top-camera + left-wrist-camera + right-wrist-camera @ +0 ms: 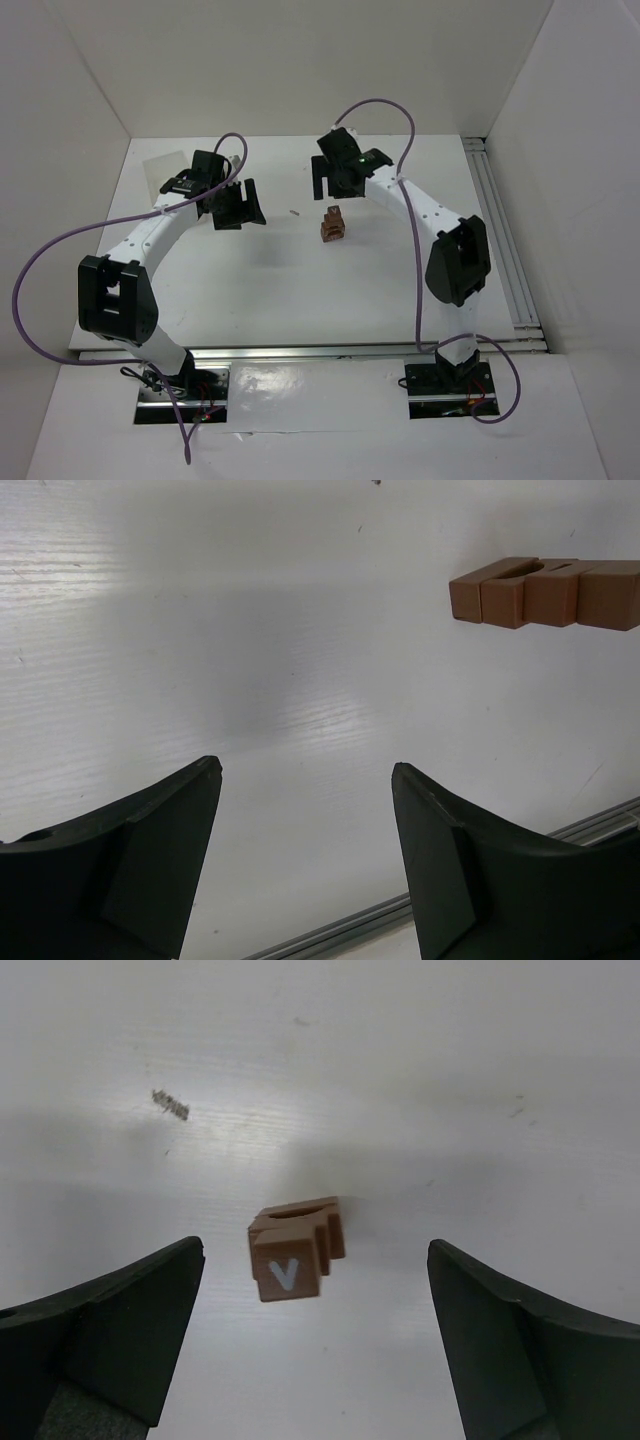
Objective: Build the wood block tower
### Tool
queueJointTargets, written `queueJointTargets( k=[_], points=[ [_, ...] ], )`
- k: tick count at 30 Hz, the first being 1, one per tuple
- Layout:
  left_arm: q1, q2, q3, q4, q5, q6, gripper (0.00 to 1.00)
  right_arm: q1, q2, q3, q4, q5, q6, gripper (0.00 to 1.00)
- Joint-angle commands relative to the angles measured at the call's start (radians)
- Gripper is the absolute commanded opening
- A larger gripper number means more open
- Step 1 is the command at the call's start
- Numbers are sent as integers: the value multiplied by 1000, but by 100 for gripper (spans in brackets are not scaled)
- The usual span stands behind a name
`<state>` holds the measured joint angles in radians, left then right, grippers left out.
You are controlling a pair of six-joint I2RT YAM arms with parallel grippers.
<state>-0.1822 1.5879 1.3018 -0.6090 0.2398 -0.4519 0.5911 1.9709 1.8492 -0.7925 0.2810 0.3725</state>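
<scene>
Robot arms, two of them, white with black joints and trailing purple cables (60,240), are bolted side by side at the near edge of a white table (250,290), inside white walls. Both reach away from their bases toward the middle of the table. Between them stands the tower (333,225), a small stack of reddish-brown wood blocks a few blocks high, free on the table surface with nothing touching it. The right wrist camera looks down on the tower (295,1250) and shows a white letter V on the face of its top block. Just to its left lies a tiny pale sliver (294,212), apart from the stack. Further left, the left gripper (240,212) hovers with its two dark fingers spread and nothing between them. In its own wrist view the left gripper (305,770) frames bare table, with the tower (545,592) off to the upper right. Just beyond the tower, the right gripper (335,188) hangs above it. Its fingers are spread wide well above the stack without contact, as the right gripper (316,1244) view confirms.
</scene>
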Motion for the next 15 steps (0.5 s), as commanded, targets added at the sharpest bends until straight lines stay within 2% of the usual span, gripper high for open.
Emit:
queueJointTargets(
  k=[1,3,7,12,14,15],
  points=[
    [-5,-37,13,2,6,-7,81,9,-209,-57,125,226,43,100],
    [-5,-49,13,2,6,-7,81,-11,-332,-197,174,350,89,100],
    [-5,-69,13,2,6,-7,81,-62,-505,-418,211,455,153,100],
    [-5,-101,13,-9,6,-7,82,-152,-656,-661,174,492,204,100],
    [-5,-112,13,-9,6,-7,82,-172,-713,-706,154,492,217,100],
    [-5,-112,13,-9,6,-7,82,-184,-731,-747,144,492,217,97]
  ],
)
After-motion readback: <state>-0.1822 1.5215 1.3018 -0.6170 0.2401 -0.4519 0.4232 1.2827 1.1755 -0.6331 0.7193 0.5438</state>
